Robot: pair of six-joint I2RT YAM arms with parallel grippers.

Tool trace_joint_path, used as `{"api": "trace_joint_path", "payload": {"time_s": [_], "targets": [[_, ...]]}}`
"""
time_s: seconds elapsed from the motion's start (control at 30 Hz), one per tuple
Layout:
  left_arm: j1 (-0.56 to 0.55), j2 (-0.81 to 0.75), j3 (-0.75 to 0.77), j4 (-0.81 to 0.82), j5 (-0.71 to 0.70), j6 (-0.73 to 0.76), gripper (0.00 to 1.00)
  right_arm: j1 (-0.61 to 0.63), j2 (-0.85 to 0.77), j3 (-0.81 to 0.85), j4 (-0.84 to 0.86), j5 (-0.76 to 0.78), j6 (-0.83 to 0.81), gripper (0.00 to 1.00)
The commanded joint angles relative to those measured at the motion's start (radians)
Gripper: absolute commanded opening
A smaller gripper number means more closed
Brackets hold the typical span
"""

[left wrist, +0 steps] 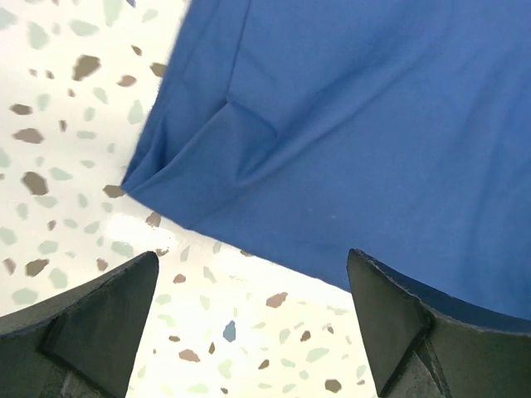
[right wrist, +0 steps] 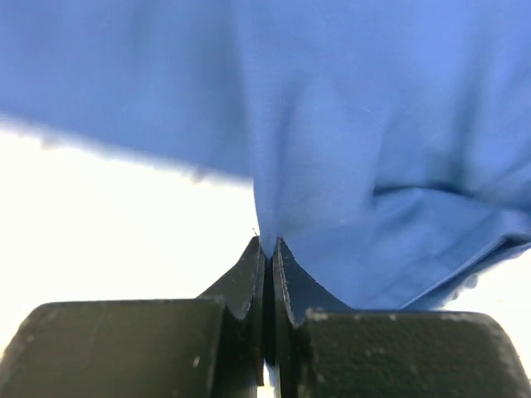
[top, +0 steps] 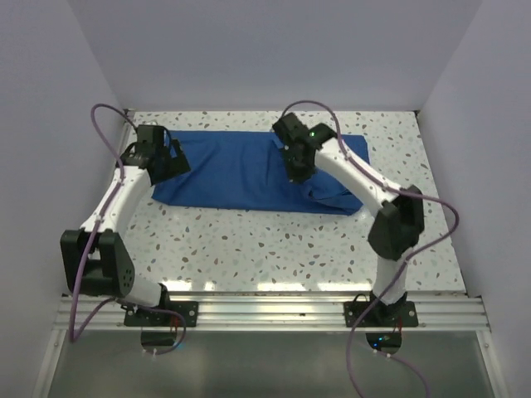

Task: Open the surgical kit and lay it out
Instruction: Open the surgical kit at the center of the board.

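Observation:
The royal-blue cloth wrap (top: 249,170) lies spread across the far half of the table, with a bunched fold at its right. My right gripper (top: 296,174) is over its right-middle part and is shut on a pinch of the cloth (right wrist: 332,166); the cloth rises straight out of the closed fingertips (right wrist: 249,274). My left gripper (top: 168,157) is open at the wrap's left end, well above the table, and the cloth's folded corner (left wrist: 216,149) lies just ahead of its fingers (left wrist: 390,323). The steel tray and the instruments are hidden.
The speckled table (top: 274,240) is bare in front of the wrap. White walls close in the left, right and far sides. An aluminium rail (top: 274,311) with the arm bases runs along the near edge.

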Motion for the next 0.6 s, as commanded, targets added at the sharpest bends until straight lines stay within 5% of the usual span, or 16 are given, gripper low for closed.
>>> {"api": "trace_joint_path", "payload": {"time_s": [0.0, 0.13, 0.27, 0.33, 0.37, 0.57], "targets": [[0.005, -0.152, 0.014, -0.054, -0.05, -0.061, 1.0, 0.205, -0.35, -0.236, -0.046, -0.097, 0.037, 0.0], [0.0, -0.26, 0.023, -0.131, -0.067, -0.125, 1.0, 0.45, -0.712, -0.595, -0.07, -0.1, 0.259, 0.0], [-0.005, -0.393, 0.005, -0.194, -0.09, -0.167, 1.0, 0.499, -1.122, -0.92, -0.204, -0.072, 0.502, 0.0], [-0.005, -0.432, -0.003, -0.249, -0.093, -0.188, 1.0, 0.5, -1.283, -0.974, -0.277, -0.039, 0.583, 0.58], [-0.005, -0.47, -0.007, -0.287, -0.092, -0.197, 1.0, 0.5, -1.308, -0.994, -0.353, -0.02, 0.605, 0.96], [-0.006, -0.64, -0.118, -0.38, -0.079, -0.269, 1.0, 0.502, -1.339, -0.936, -0.489, 0.046, 0.694, 0.98]]}}
